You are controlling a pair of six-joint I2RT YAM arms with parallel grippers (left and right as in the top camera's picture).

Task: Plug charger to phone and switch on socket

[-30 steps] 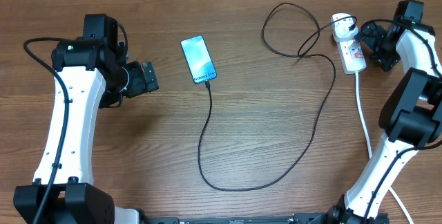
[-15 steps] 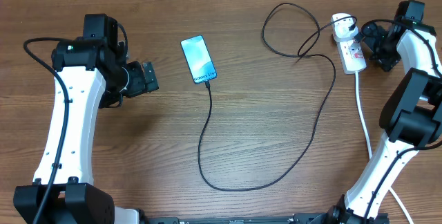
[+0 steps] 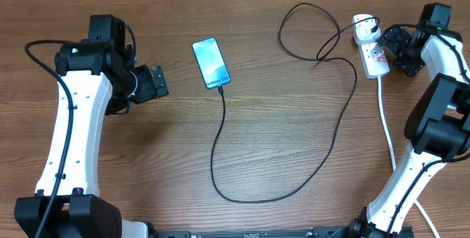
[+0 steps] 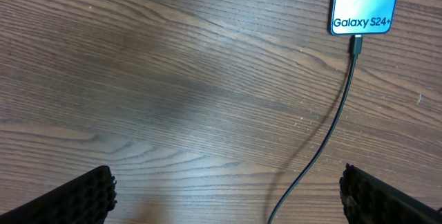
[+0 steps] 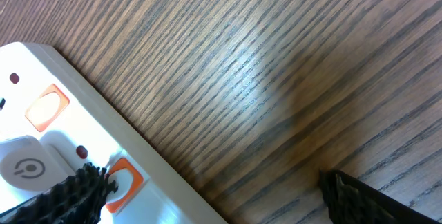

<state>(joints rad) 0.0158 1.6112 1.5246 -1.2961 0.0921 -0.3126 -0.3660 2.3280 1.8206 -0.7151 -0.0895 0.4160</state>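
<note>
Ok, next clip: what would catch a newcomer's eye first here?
The lit blue phone lies at the table's upper middle. The charger is plugged into its lower end, and its black cable sweeps in a big loop across the wood to the right. The cable ends at the white socket in the far right corner, where the right pincer hangs open close by.

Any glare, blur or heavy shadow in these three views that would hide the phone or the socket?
Overhead: even light, sharp, phone and socket clear. Left wrist: soft shadow on the table, phone text legible. Right wrist: mild sheen on the table, socket unblurred.
</note>
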